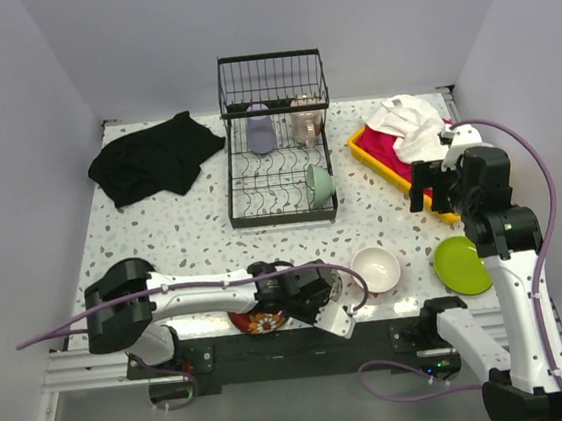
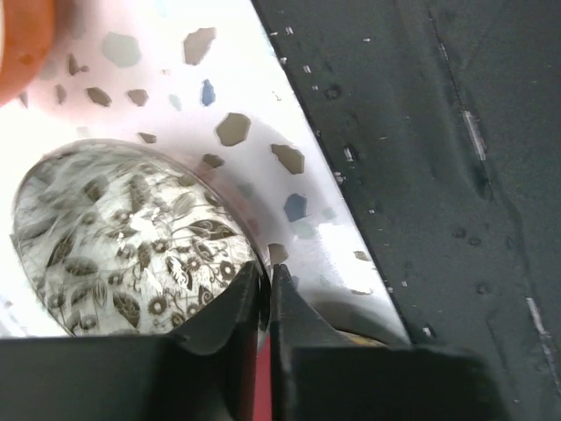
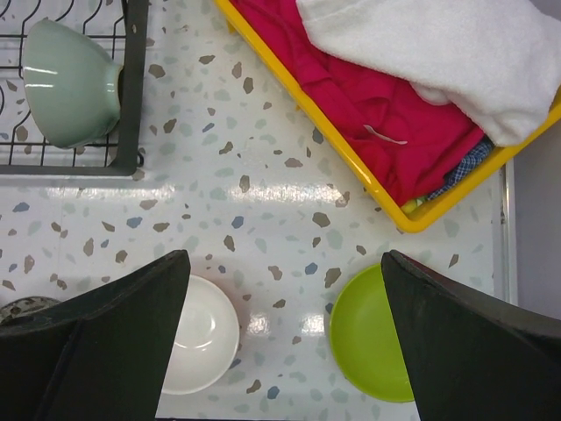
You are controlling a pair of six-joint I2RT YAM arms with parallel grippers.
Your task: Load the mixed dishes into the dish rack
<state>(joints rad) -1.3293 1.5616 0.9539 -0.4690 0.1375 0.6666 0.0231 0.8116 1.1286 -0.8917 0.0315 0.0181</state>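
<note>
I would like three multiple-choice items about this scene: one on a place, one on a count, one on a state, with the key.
1. Where is the pale green bowl?
A) on the lower grid of the dish rack
B) in the yellow tray
C) on the black cloth

2. How many mugs are in the rack?
A) none
B) two
C) four

3. How is the right gripper?
A) shut tight
B) shut on a mug
C) open, holding nothing

Key:
1 A, it leans at the right end of the grid.
2 B, a lavender mug and a pinkish mug are there.
3 C, its fingers are wide apart above the table.
</note>
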